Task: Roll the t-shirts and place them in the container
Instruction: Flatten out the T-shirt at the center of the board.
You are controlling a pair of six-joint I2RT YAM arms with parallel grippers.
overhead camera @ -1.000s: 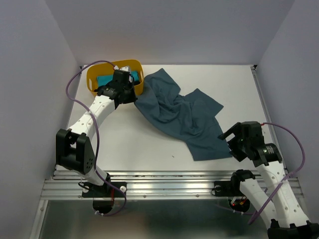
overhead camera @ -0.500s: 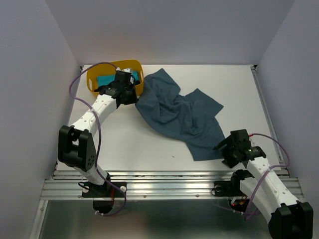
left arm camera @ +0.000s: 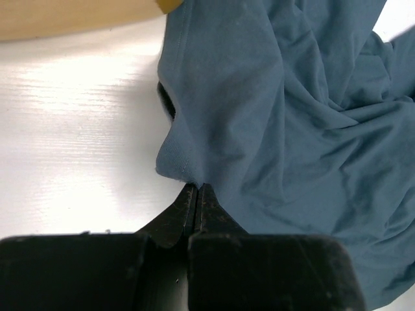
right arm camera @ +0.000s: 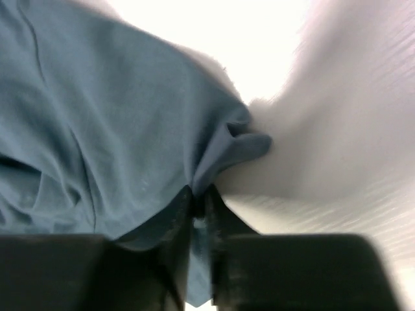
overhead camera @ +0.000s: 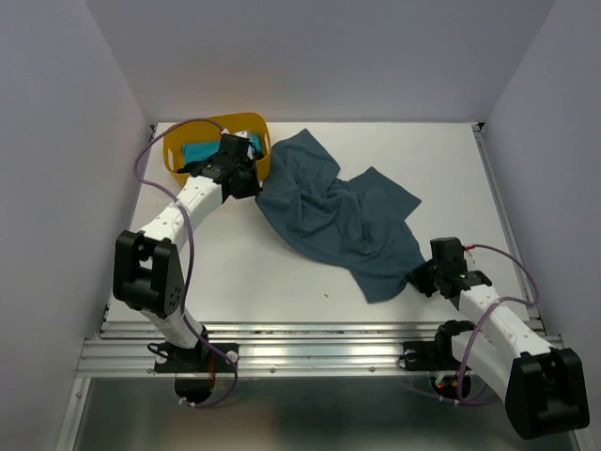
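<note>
Top external view shows the slate-blue t-shirt (overhead camera: pixel 338 221) sprawled in soft, crumpled folds across the middle of the matte white surface (overhead camera: pixel 235 263). Its far-left end rests against the wall of the yellow tub (overhead camera: pixel 265 155), a rounded rectangle of smooth plastic. Inside that tub lies a turquoise t-shirt (overhead camera: pixel 195 151), bunched low. My left jaws are closed at the shirt's end just beside the tub. From the left wrist, my black fingertips (left arm camera: pixel 185 207) meet in a thin wedge with a rounded fold of the shirt's edge pinched right at their point, and the thin cloth fans away in long, shallow creases. My right jaws are at the shirt's near-right corner, low over the surface. The right wrist view is blurred, yet it shows them drawn almost together on a puckered tuft of the same blue fabric, which gathers into tight pleats where it enters the grip.
</note>
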